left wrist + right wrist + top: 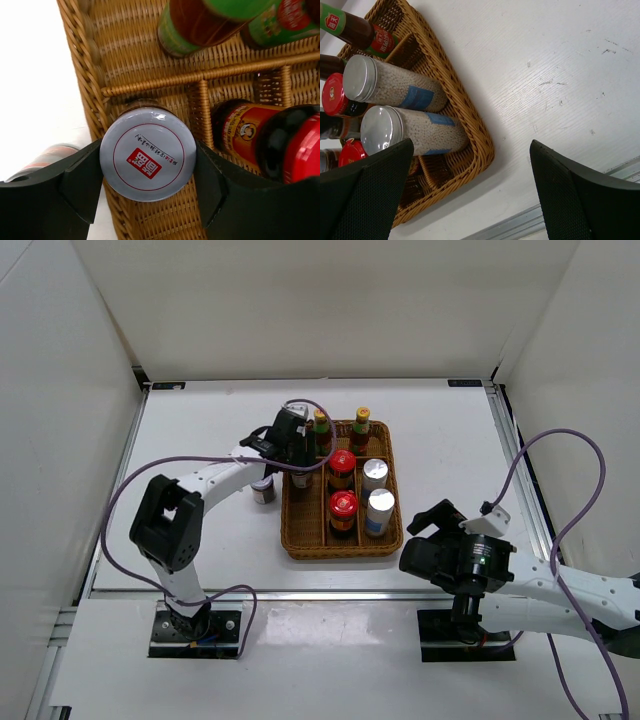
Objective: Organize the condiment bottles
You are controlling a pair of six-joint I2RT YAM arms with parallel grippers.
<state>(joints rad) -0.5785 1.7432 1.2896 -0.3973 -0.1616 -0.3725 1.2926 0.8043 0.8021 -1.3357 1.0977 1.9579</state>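
Observation:
My left gripper is shut on a grey-lidded jar, its jaws pressed on both sides of the lid, over the left column of the wicker tray. A second grey-lidded jar stands on the table just left of the tray. Two yellow-capped bottles stand in the tray's far row. Two red-lidded jars fill the middle column, and two silver-capped bottles the right one. My right gripper hangs open near the tray's near right corner, holding nothing.
The white table is walled on three sides. A metal rail runs along its near edge. Purple cables loop over both arms.

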